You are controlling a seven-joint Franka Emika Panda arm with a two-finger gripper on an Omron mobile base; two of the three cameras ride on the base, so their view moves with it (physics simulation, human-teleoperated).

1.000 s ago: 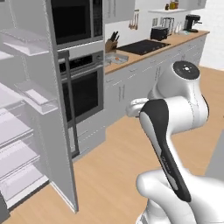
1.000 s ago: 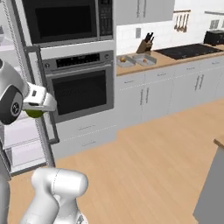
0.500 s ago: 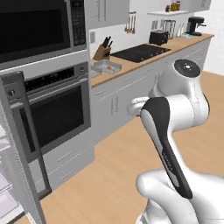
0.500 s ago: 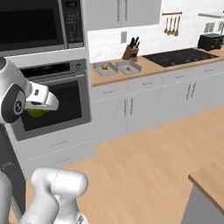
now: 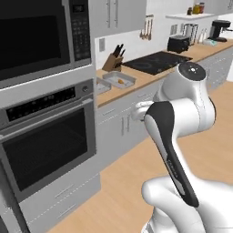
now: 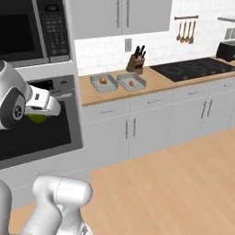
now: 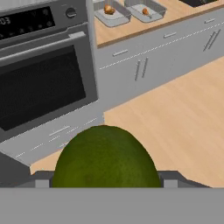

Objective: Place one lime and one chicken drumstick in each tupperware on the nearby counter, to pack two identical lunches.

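Note:
My gripper is shut on a green lime, held up in front of the oven door. In the hand view the lime bulges large between the fingers. Two grey tupperware trays sit side by side on the wood-brown counter, well beyond the gripper to the right: the left tupperware holds a chicken drumstick, and the right tupperware holds another drumstick. The hand view shows both trays at its top, each with its drumstick.
A built-in oven with a microwave above it stands left of the counter. A knife block sits behind the trays, and a black stovetop and toaster lie farther right. Wood floor stretches before the cabinets.
The whole picture has shifted: the open fridge has slid out of view to the left, and the oven and counter with trays have come closer. The lime stays in the gripper.

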